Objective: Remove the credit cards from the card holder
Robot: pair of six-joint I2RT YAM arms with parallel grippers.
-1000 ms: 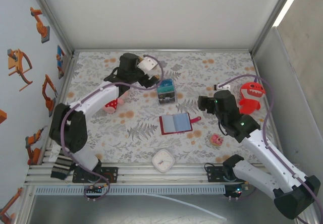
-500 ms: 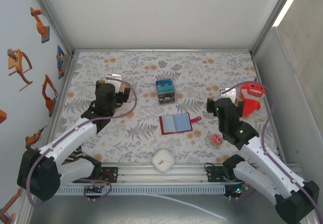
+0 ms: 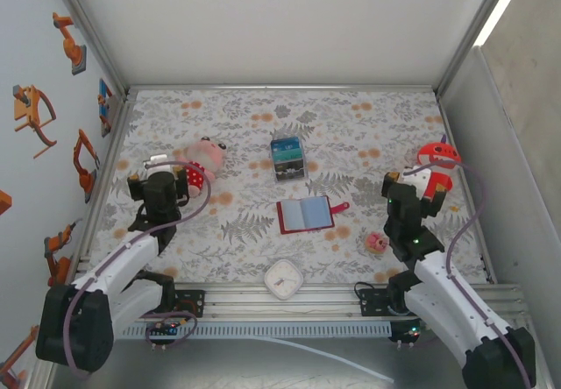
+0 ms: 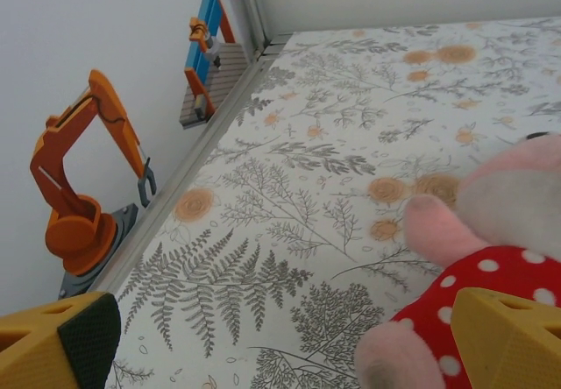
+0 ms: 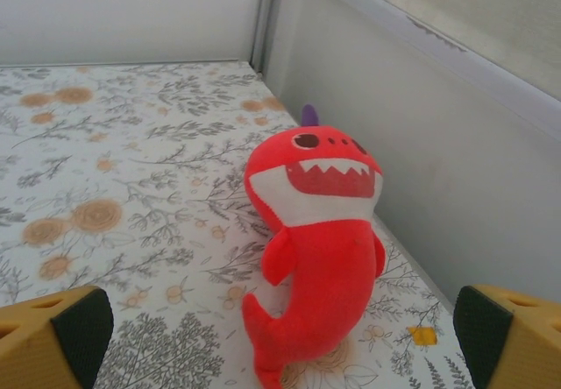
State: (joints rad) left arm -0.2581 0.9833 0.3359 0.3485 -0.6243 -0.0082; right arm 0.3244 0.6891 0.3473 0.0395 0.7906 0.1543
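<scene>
The 2 arms have moved apart and lower, left gripper (image 4: pixel 280 341) and right gripper (image 5: pixel 280 336) spread, empty. The holder (image 3: pixel 305 214) lies open; any card inside needs a fresh reach.

My left arm (image 3: pixel 118 262) is bent low beside its base, and my left end effector (image 3: pixel 159 168) points forward with its yellow fingers (image 4: pixel 504 341) spread wide, gripping nothing. My right arm (image 3: pixel 443 288) is posed alike, and my right end effector (image 3: pixel 396 181) also gapes wide and empty, dark pads (image 5: pixel 83 328) facing inward.
</scene>
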